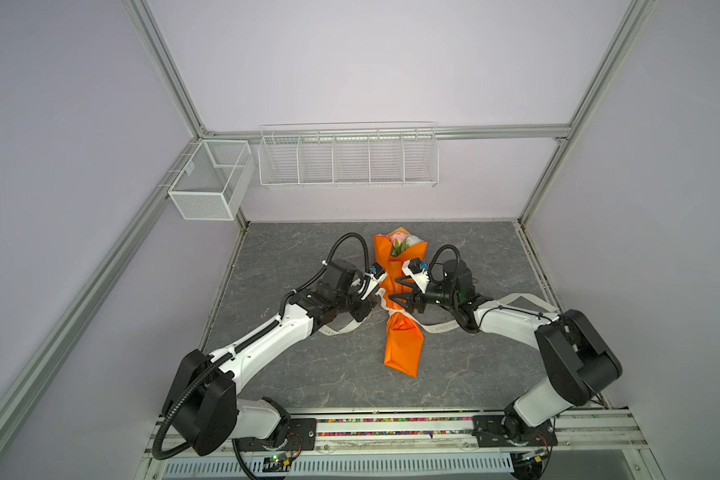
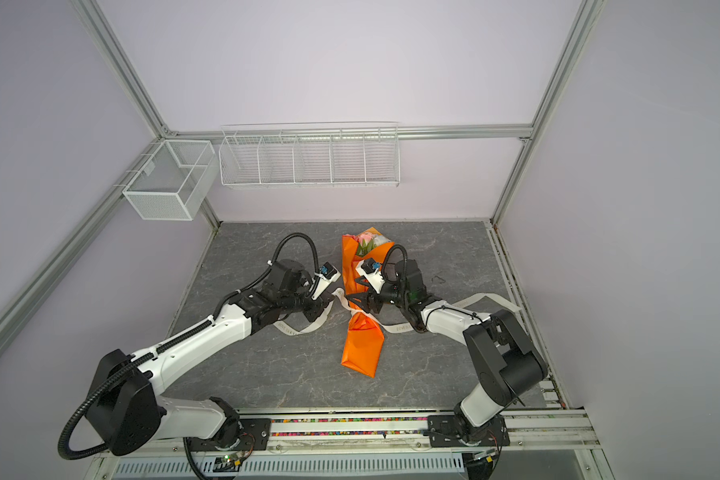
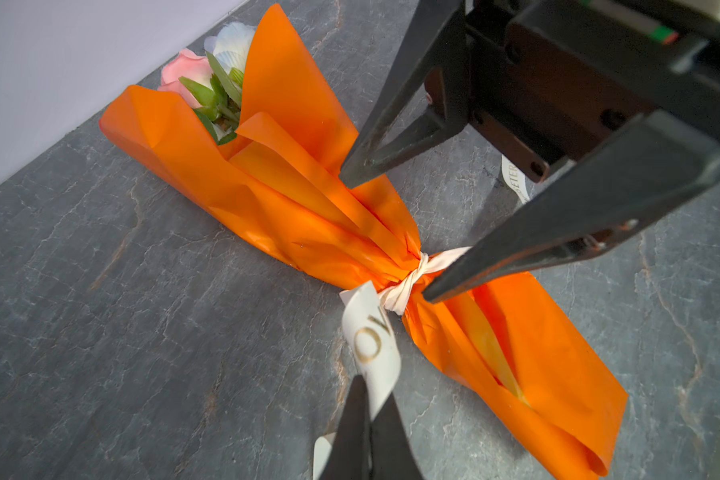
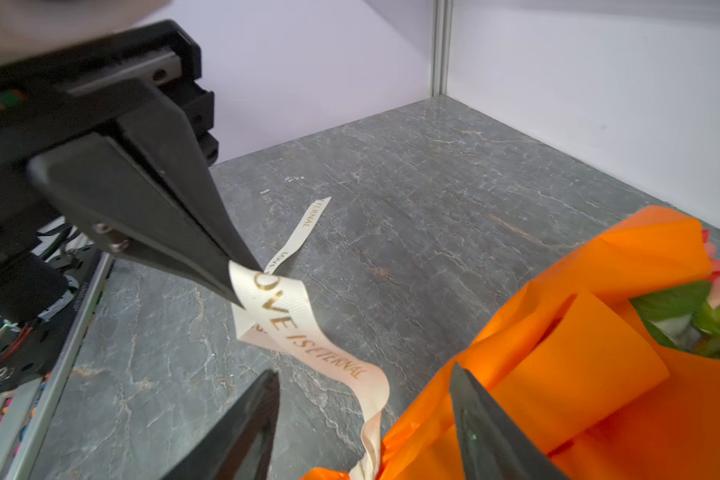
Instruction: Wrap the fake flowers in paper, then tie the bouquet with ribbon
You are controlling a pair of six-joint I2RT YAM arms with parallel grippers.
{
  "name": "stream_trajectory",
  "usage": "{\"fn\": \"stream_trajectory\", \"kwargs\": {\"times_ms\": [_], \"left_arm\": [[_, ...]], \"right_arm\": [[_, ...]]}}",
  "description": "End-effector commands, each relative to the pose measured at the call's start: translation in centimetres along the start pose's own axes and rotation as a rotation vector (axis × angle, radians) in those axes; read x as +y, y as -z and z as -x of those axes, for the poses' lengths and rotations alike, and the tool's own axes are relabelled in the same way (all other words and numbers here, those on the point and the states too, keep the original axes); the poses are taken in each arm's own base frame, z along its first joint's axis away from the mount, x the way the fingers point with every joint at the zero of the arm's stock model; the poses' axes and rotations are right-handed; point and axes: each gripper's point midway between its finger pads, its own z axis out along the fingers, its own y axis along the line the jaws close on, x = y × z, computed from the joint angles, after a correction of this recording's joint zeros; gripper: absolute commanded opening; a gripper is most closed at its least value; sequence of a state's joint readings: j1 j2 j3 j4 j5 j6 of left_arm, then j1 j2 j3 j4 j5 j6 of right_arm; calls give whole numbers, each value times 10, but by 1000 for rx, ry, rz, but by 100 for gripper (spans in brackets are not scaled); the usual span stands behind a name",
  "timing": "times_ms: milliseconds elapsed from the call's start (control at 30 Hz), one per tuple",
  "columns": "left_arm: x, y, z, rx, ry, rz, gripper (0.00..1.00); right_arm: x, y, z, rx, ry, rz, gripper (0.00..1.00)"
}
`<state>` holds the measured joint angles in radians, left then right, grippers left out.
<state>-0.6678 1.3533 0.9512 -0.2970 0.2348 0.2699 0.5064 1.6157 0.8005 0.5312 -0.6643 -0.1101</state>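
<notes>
The bouquet (image 1: 404, 349) (image 2: 362, 349) (image 3: 292, 208) (image 4: 599, 374), a long cone of orange paper, lay flat near the middle of the grey marbled surface (image 1: 308, 374), its open mouth toward the back wall. The fake flowers (image 1: 402, 241) (image 3: 196, 75), pink and white with green leaves, showed at that mouth. A cream ribbon (image 3: 408, 278) (image 4: 308, 328) with gold lettering was knotted around the cone's pinched waist. Its tails trailed over the surface to either side.

The left end effector (image 4: 240, 286) (image 3: 368, 415) was clamped tight on one strand of the ribbon just beside the knot. The right end effector (image 3: 387, 237) (image 1: 395, 291) hovered over the waist with its jaws apart and gripping nothing. One fingertip was above the upper paper and the other right at the knot; contact there could not be made out.

On the walls hung a white wire rack (image 1: 348, 158) and a mesh basket (image 1: 211, 178).
</notes>
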Motion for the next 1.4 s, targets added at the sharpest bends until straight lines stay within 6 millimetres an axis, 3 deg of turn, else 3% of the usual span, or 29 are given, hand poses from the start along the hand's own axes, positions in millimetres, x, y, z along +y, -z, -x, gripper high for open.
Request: {"fn": "stream_trajectory", "kwargs": {"times_ms": [0,267,400,633,833,967,1100,1367], "left_arm": [[4,4,17,-74,-15,23,0],[4,4,17,-79,-4,24,0],[4,4,16,-78,-3,25,0],[10,3,11,-62,13,62,1],[9,-1,0,-20,21,59,19],[-1,-7,-7,3,29,-1,31],[-7,-11,-2,-6,35,-49,36],[11,-16,7,-37,-51,40,38]], "right_arm": [[13,-8,8,-40,4,102,70],[16,-21,4,-68,12,151,71],[15,-28,7,-69,5,158,65],[13,-28,-1,-35,-23,132,33],[20,-14,-8,11,-13,99,13],[26,-6,-8,15,-2,91,11],[30,0,-10,33,4,88,11],[32,2,-14,59,8,96,11]]}}
